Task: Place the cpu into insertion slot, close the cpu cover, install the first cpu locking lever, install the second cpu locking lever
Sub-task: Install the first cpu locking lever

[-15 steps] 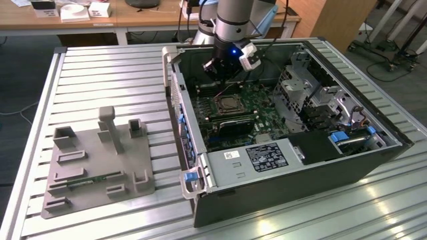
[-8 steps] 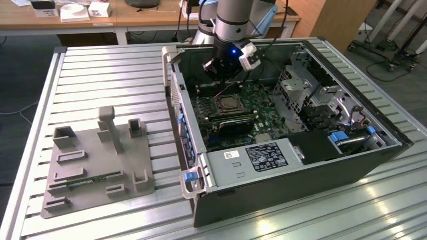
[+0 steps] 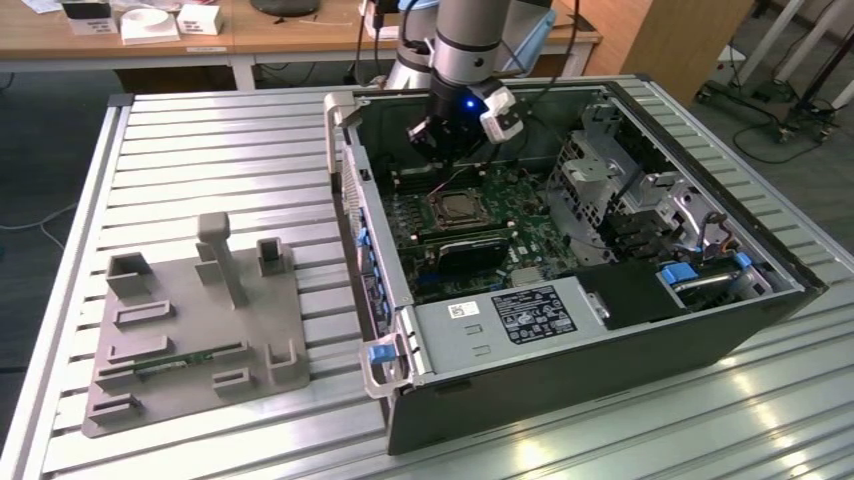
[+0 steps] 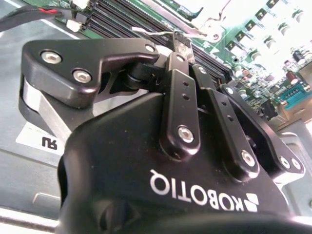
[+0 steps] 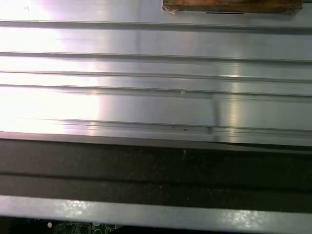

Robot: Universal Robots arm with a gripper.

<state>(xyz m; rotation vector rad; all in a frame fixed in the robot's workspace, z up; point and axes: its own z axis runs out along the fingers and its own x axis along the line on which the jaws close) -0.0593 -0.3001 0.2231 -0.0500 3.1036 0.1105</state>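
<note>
**Robot hand low in the open PC case**

The gripper (image 3: pixel 451 150) hangs inside the open computer case (image 3: pixel 694 330), just above the green board (image 3: pixel 501 225) and near the back wall. In the second wrist view the gripper (image 4: pixel 181 40) has its fingers (image 4: pixel 178 87) pressed together, w/ the tips at a thin wire lever (image 4: pixel 161 33) by the socket. Can't tell if they really pinch it.

The cpu (image 3: pixel 458 207) sits in its slot on the board, mid case, w/ the cpu cover (image 3: pixel 441 217) lying flat around it like a frame. The gripper is just beside it, toward the back.

A grey box w/ a white label (image 3: pixel 501 325) sits at the front of the case. A grey holder tray (image 3: pixel 187 330) lies on the metal table (image 3: pixel 214 140), on the exterior view's left, well apart from the case.
</note>
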